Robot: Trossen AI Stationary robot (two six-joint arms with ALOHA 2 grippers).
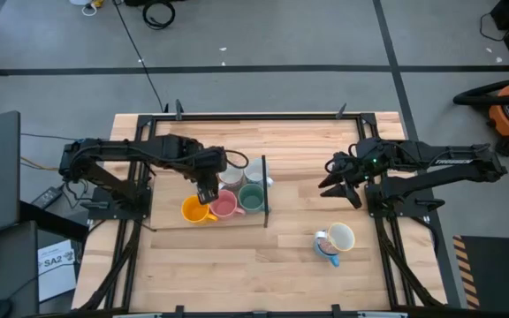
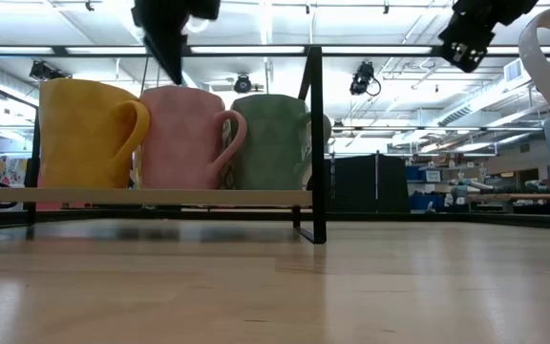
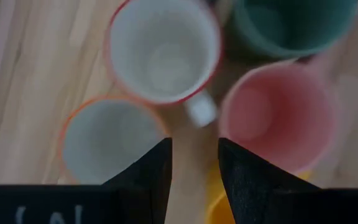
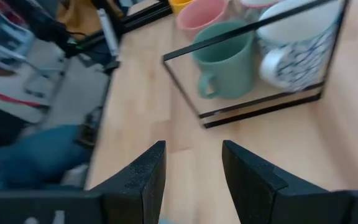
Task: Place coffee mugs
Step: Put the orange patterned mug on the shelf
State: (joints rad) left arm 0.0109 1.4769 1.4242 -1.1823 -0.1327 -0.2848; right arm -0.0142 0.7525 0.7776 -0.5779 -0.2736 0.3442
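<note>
The black wire rack point(image 1: 264, 190) on the counter point(image 1: 237, 265) served as the landmark. Left of its upright frame edge, a yellow mug point(image 1: 193, 210), a pink mug point(image 1: 224, 205) and a green mug point(image 1: 251, 198) stood in a row on the rack's shelf, with paler mugs point(image 1: 231, 177) in a row behind them, farther from the counter's front edge.

The left pincer point(image 1: 207, 191) hung directly above this cluster, between the yellow and pink mugs, its jaws released and grasping nothing; the wrist view looked straight down into the mug mouths. The risk here seemed plain: the mugs stood nearly touching, so a descent or a sideways withdrawal could catch a rim or a handle with a fingertip and tip a mug against its neighbour, or push one off the shelf.

Right of the rack, the right pincer point(image 1: 336, 184) hovered over bare counter, jaws likewise apart and empty. Farther right and nearer the counter's front edge, a cream mug point(image 1: 340, 237) sat stacked on a blue mug point(image 1: 325, 250), well apart from the rack and not yet placed. Picking from that pair looked awkward: gripping the upper one off-centre could drag or topple the lower, and carrying it toward the rack risked clipping the frame's upright bar.
</note>
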